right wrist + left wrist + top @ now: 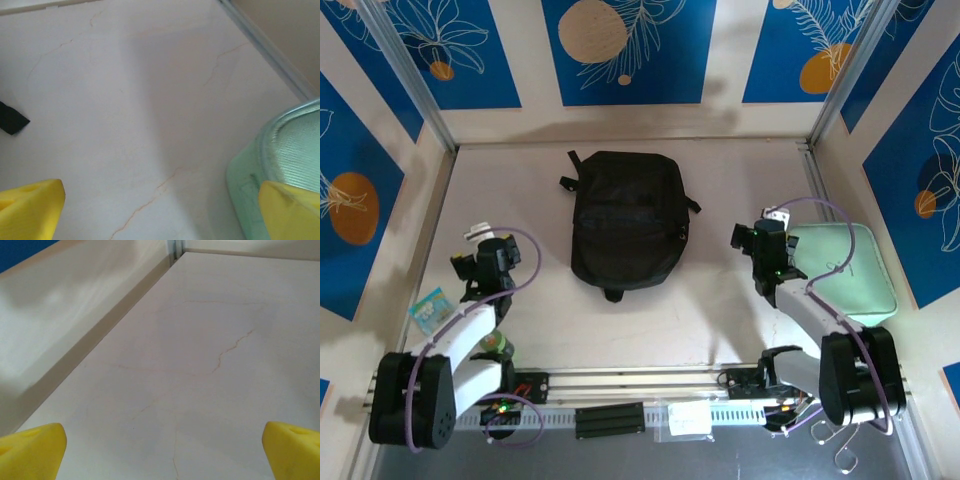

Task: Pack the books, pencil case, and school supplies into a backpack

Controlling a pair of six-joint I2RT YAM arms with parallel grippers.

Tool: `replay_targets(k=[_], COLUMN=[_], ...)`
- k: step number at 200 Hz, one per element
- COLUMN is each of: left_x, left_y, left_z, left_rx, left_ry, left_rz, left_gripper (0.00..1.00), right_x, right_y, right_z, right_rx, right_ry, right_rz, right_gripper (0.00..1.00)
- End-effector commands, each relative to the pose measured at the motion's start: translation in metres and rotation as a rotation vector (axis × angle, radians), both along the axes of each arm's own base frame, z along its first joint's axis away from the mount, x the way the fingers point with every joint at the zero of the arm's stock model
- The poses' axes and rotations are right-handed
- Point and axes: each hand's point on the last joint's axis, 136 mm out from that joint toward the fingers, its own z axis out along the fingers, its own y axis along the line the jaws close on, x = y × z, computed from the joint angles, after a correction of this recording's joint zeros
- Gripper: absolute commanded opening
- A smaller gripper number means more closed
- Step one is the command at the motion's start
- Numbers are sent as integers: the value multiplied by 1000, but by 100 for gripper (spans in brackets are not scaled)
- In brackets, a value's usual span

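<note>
Fingers on my left gripper stand wide apart with nothing between them, hanging over bare table near the left wall. My right gripper is just as wide and also empty. Its right-hand finger sits in front of the corner of the mint green case, though I cannot tell whether it touches.

From above, the backpack lies flat in the middle of the table, farther out than both grippers and between them, with the left gripper and right gripper well off to either side. It looks zipped shut, though at this size I can't be sure.

Risks as I judge them:
- If I drop the right gripper straight down, that finger could clip the case's rim and shove it toward the right wall.
- The bag is soft. Pulling at its opening with one gripper alone would likely drag or bunch the whole thing, so the other should pin it.
- A black strap end lies loose on the table to the left of my right gripper and could snag a finger as I reach across.
- A small blue-green packet lies beside my left arm, and swinging that elbow outward could knock it.
</note>
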Motion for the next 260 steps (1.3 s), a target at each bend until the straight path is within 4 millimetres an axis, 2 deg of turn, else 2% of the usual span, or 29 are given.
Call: replay_targets(k=[1,31,51,65,81,115,136,150,184,201,211,223,260], left_x=[23,46,52,53,54,61,61,63,70,78,76,80,79], left_y=[-11,-43,-71,-78,-80,-83,-64,-61,-64,-69,-72,-71,-73], left_z=[11,1,-1,2,1,-9,-15,-16,-21,-27,-36,-30,-31], left_rx=[39,31,-8,-14,-24,-38,-39,-37,-38,-13,-26,-11,-15], left_ry=[-71,-97,-124,-162,-162,-184,-189,-181,-132,-134,-64,-96,-91], left_rz=[-119,-337,-492,-535,-544,-553,-434,-415,-422,-438,-445,-437,-454], left_gripper=[99,100,100,100,100,100,100,100,100,100,100,100,100], right_x=[17,33,38,40,42,45,46,49,54,55,54,55,55], right_y=[13,31,40,42,46,50,50,47,41,40,39,40,40], right_z=[1,3,4,6,7,-8,-14,-17,-20,-20,-20,-20,-20], right_rx=[-11,-14,-5,2,53,55,54,54,103,119,120,120,122], right_ry=[-83,-132,-148,-170,-211,-218,-216,-203,-167,-161,-159,-160,-159], right_rz=[108,243,314,344,381,414,409,391,378,381,380,382,382], right_gripper=[99,99,99,99,99,99,99,99,99,99,99,99,99])
